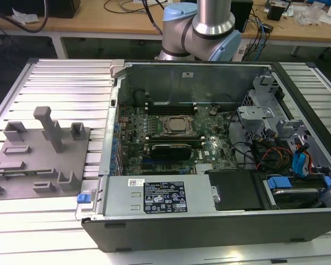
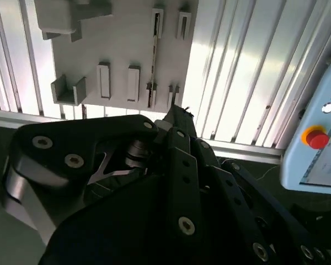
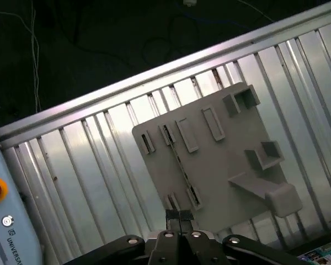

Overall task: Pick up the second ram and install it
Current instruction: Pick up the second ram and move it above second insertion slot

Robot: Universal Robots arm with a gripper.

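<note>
Fingers (image 3: 174, 216) pressed together, hovering nr second ram (image 3: 179, 164).

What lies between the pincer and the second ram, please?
In the first wrist view, only the gray holder itself, bare plate and slot blocks, separates pincer from second ram.

The holder tray (image 1: 38, 165) was plain pale grey; the ribbed tabletop (image 1: 60, 83) beneath it, silvery white stripes. The memory stick (image 3: 179, 160) in that tray was dark, the fingers (image 3: 172, 218) black, the motherboard (image 1: 133, 138) green.
</note>
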